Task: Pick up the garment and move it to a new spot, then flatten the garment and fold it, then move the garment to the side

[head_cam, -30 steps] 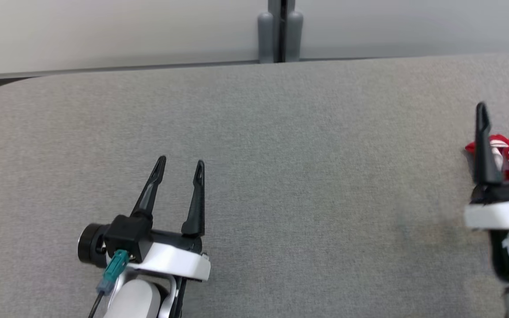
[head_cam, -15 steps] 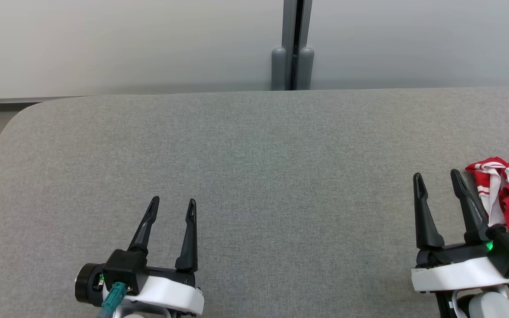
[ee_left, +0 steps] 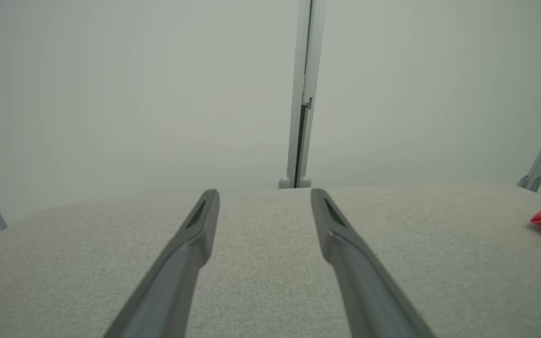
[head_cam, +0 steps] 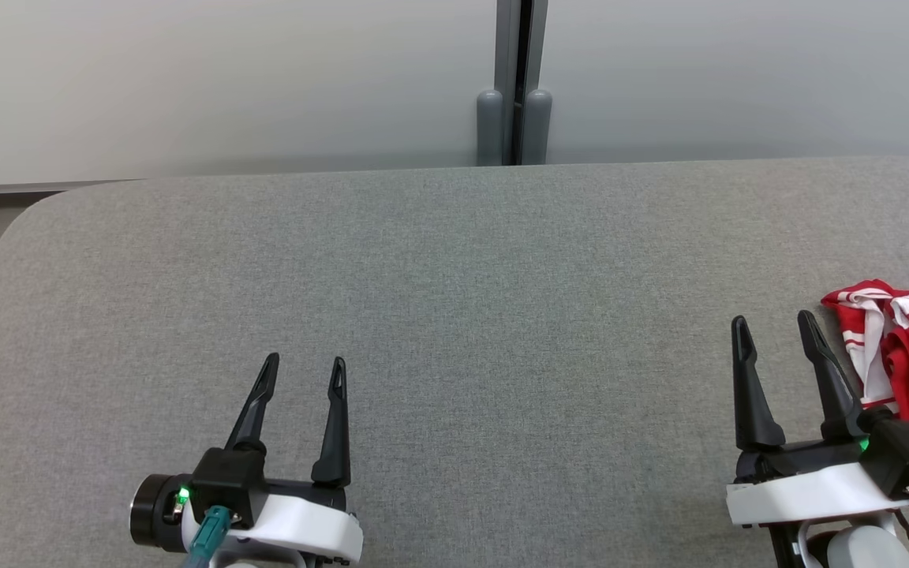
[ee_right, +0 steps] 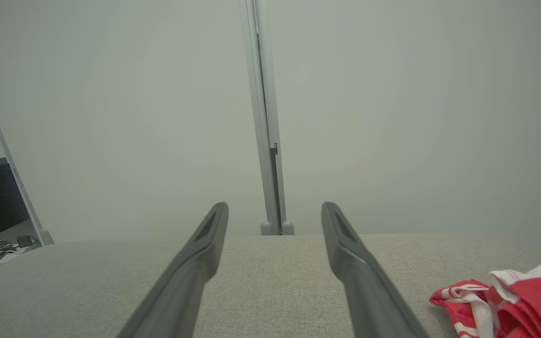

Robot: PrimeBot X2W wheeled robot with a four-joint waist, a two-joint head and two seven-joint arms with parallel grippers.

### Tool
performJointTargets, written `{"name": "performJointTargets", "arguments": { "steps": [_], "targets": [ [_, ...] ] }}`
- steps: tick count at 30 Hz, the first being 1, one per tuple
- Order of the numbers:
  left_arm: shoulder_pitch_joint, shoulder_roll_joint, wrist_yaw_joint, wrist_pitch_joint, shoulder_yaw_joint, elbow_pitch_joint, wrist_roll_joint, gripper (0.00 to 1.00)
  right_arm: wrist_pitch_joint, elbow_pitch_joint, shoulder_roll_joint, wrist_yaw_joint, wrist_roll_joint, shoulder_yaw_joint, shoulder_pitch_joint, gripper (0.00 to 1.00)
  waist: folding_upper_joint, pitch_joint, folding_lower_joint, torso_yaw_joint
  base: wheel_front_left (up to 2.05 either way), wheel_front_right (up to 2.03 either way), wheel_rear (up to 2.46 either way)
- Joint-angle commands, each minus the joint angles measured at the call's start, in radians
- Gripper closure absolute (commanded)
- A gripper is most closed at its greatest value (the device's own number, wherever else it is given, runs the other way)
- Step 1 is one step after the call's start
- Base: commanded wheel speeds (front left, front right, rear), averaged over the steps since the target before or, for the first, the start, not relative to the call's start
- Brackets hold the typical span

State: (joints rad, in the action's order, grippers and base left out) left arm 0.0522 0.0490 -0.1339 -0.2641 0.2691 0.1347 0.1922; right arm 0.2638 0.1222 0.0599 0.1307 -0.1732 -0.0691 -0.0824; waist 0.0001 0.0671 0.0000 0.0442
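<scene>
So the garment, a red thing with white stripes, sat scrunched up at the far right of the grey padded table, half cut off by the edge of the head view. Its striped white edge poked toward the table's middle. As far as it showed, the lump ran front to back along that right side, though the long axis couldn't be called properly with so much out of frame. The same went for whether it was a rough fold or just a heap.

That spot would make sense either way: a pile waiting to be fetched, or one parked off to the side with the middle left bare.

The right gripper sat just beside it, fingers spread and pinching nothing. In the right wrist view the cloth lay off to the right of the fingers, not between them. The left gripper was well apart near the front left, also spread and empty. Both pointed at the back wall.
</scene>
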Motion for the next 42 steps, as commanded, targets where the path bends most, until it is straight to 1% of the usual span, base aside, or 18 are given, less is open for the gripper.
{"name": "performJointTargets", "arguments": {
  "steps": [1,2,7,16,20,30,31,35,38,39,40,42],
  "targets": [
    [0.003,0.004,-0.007,0.000,-0.003,0.003,-0.004,0.00,0.000,0.003,0.002,0.000,0.009,0.001,0.004,0.00,-0.0001,0.000,0.0000,0.000,0.00,0.00,0.00],
    [0.006,0.004,-0.008,0.000,-0.002,0.005,-0.004,0.00,0.000,0.004,0.001,0.000,0.010,0.000,0.003,0.00,-0.0001,0.000,0.0000,0.001,0.00,0.00,0.00],
    [0.005,0.004,0.019,0.000,-0.013,0.015,0.051,0.00,0.000,0.004,0.000,0.000,0.010,-0.003,0.003,0.00,-0.0001,0.000,0.0000,0.004,0.00,0.00,0.00],
    [0.015,0.004,0.045,0.000,-0.021,0.050,0.056,0.00,0.001,0.005,-0.002,0.000,0.013,-0.005,-0.004,0.00,-0.0001,0.007,0.0000,0.010,0.00,0.00,0.00],
    [0.017,0.004,0.050,0.000,-0.027,0.045,0.065,0.00,0.001,0.006,-0.002,0.000,0.011,-0.009,-0.008,0.00,-0.0001,0.011,0.0000,0.011,0.00,0.00,0.00],
    [0.018,0.004,0.044,0.000,-0.039,0.010,0.075,0.00,0.001,0.009,0.001,0.000,0.004,-0.012,-0.020,0.00,-0.0001,0.021,0.0000,0.009,0.00,0.00,0.00],
    [0.008,0.000,0.044,0.000,-0.036,0.008,0.070,1.00,0.000,0.007,-0.004,0.000,0.007,-0.011,-0.009,1.00,-0.0001,0.021,0.0000,0.009,0.00,0.00,0.00],
    [-0.016,-0.002,0.045,0.001,-0.031,0.038,0.074,1.00,0.000,0.038,-0.009,0.000,0.005,-0.011,0.014,1.00,-0.0001,0.022,0.0000,0.010,0.00,0.00,0.00],
    [-0.021,0.001,0.051,0.010,-0.038,0.035,0.127,1.00,-0.010,0.039,-0.008,0.000,-0.051,-0.009,0.020,1.00,-0.0001,0.020,0.0000,0.008,0.00,0.00,0.00],
    [-0.021,0.001,0.051,0.010,-0.038,0.035,0.127,1.00,-0.010,0.039,-0.008,0.000,-0.051,-0.009,0.020,1.00,-0.0001,0.020,0.0000,0.008,0.00,0.00,0.00],
    [-0.019,0.005,0.056,0.018,-0.045,0.036,0.168,1.00,-0.019,0.041,-0.005,0.000,-0.094,-0.006,0.018,1.00,-0.0001,0.019,0.0000,0.007,0.00,0.00,0.00],
    [-0.017,0.008,0.062,0.025,-0.051,0.038,0.208,1.00,-0.027,0.043,-0.003,0.000,-0.136,-0.003,0.016,1.00,-0.0001,0.018,0.0000,0.007,0.00,0.00,0.00]
  ]
}}
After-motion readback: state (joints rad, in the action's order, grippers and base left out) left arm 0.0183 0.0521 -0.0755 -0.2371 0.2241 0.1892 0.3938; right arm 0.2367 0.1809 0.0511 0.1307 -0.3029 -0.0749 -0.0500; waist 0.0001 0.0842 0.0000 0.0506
